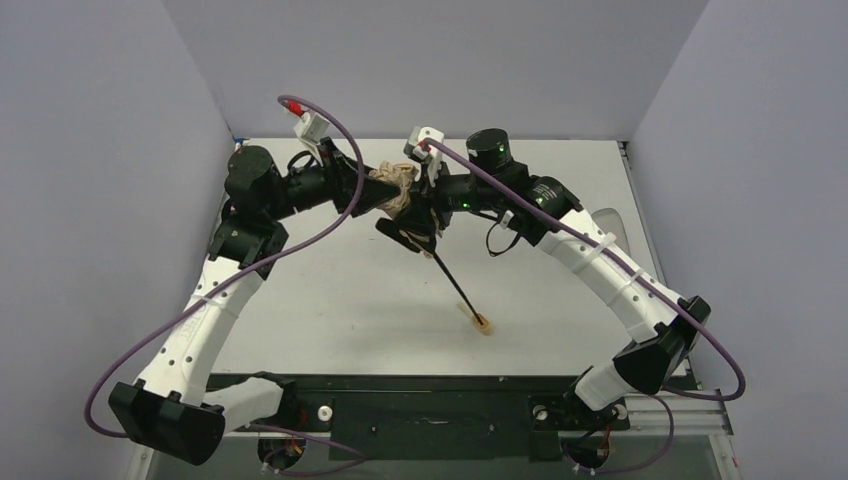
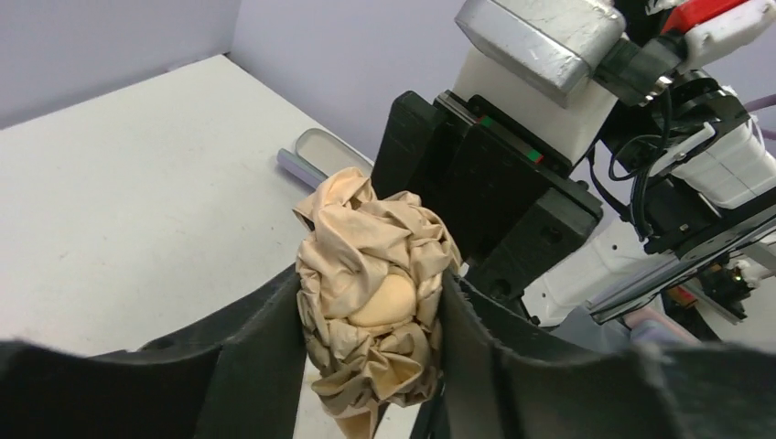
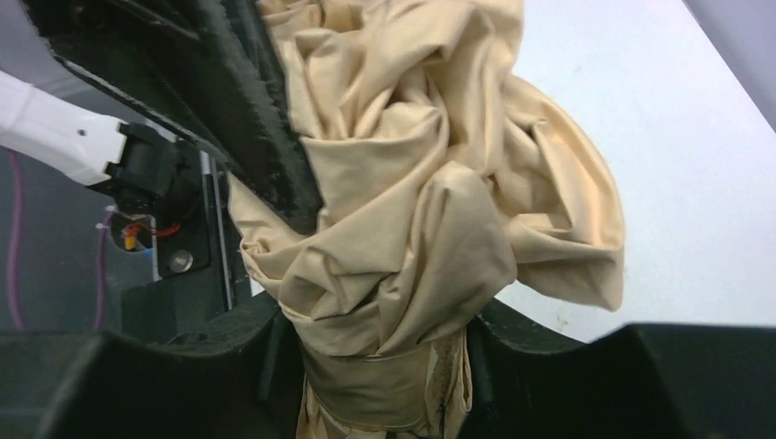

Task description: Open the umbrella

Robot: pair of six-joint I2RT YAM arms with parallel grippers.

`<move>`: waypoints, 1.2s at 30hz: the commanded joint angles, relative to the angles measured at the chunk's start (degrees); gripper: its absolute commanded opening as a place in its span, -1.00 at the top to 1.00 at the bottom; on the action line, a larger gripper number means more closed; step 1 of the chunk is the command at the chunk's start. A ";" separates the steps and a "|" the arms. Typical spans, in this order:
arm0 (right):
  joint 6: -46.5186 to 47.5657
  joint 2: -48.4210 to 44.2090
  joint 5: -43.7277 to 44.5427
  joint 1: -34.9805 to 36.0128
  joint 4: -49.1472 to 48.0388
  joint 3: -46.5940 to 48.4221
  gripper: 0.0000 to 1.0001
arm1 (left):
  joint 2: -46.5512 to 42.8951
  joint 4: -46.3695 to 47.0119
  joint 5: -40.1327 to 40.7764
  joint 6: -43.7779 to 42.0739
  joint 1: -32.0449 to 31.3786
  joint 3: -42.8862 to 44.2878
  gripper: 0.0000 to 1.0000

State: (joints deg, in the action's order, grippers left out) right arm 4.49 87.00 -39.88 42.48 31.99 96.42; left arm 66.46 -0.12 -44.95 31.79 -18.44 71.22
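The umbrella (image 1: 398,190) hangs in the air between both arms, its peach-beige canopy bunched and folded. Its thin black shaft (image 1: 452,282) slants down to the small beige handle (image 1: 482,323), which rests on the table. My left gripper (image 2: 373,291) comes from the left, and its fingers (image 2: 265,338) press both sides of the crumpled canopy top (image 2: 375,274). My right gripper (image 3: 380,366) comes from the right and is shut on the canopy (image 3: 412,183) at its strap band (image 3: 366,384). The two grippers sit close together, almost touching.
A grey-lavender sleeve (image 2: 297,167) lies on the white table (image 1: 330,300) near the right wall. Grey walls enclose the table at the back and on both sides. Purple cables (image 1: 330,225) loop from each wrist. The arm bases stand on a black rail (image 1: 430,410) at the near edge.
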 commanded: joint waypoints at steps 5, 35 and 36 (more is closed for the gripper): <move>-8.83 -4.04 -5.65 -2.08 -4.21 1.28 0.00 | -0.88 24.55 -5.67 17.75 8.26 -5.00 1.00; -31.17 -4.74 -12.93 -6.12 -29.32 -11.94 -0.70 | -1.00 38.56 -8.03 25.13 8.82 -1.21 1.00; -29.82 -4.69 -12.13 -5.51 -29.38 -11.51 -0.71 | -0.99 38.67 -7.91 25.28 8.78 -1.29 1.00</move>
State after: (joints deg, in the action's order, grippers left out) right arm -29.98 85.38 -56.71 35.51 6.92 84.25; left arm 66.61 34.83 -56.75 55.05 -9.58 66.00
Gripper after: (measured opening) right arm 0.847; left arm 0.282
